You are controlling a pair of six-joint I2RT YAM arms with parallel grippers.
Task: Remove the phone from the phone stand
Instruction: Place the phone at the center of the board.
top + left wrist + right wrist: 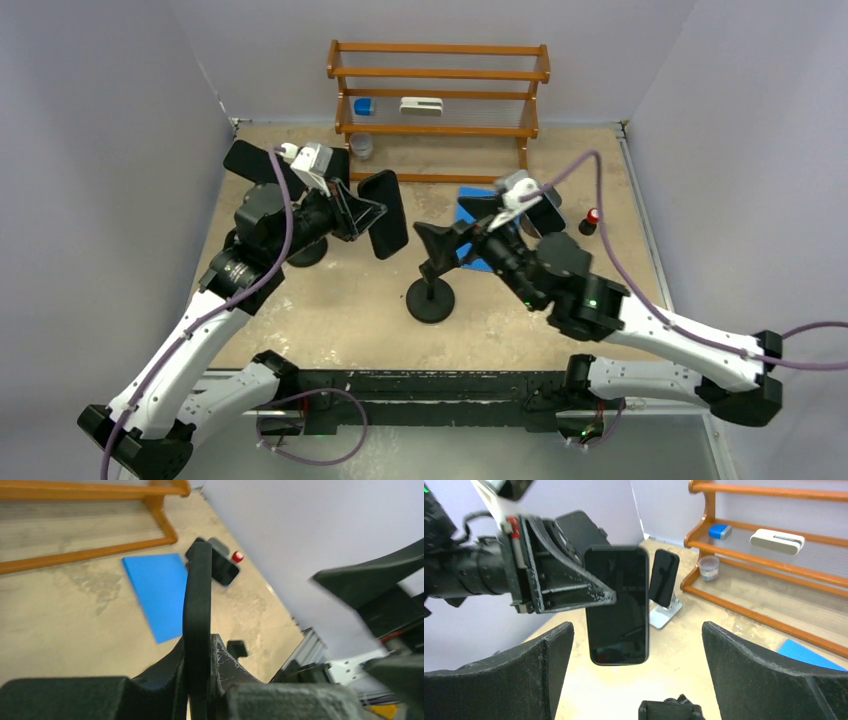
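My left gripper (372, 215) is shut on a black phone (385, 213), which hangs upright in the air to the left of the black phone stand (430, 300). From the left wrist the phone (198, 605) shows edge-on, pinched between both fingers of the left gripper (200, 640). The stand's top clip (236, 648) sits lower and apart from the phone. My right gripper (455, 232) is wide open above the stand. In the right wrist view the phone (616, 605) faces the open right gripper (638, 630), and the stand's empty clip (671, 711) is at the bottom.
A second phone (663, 577) leans on a silver stand (665, 615) at the back left. A blue pad (478, 225), another phone (545, 213) and a small red-capped item (592, 217) lie right of centre. A wooden rack (438, 100) stands at the back.
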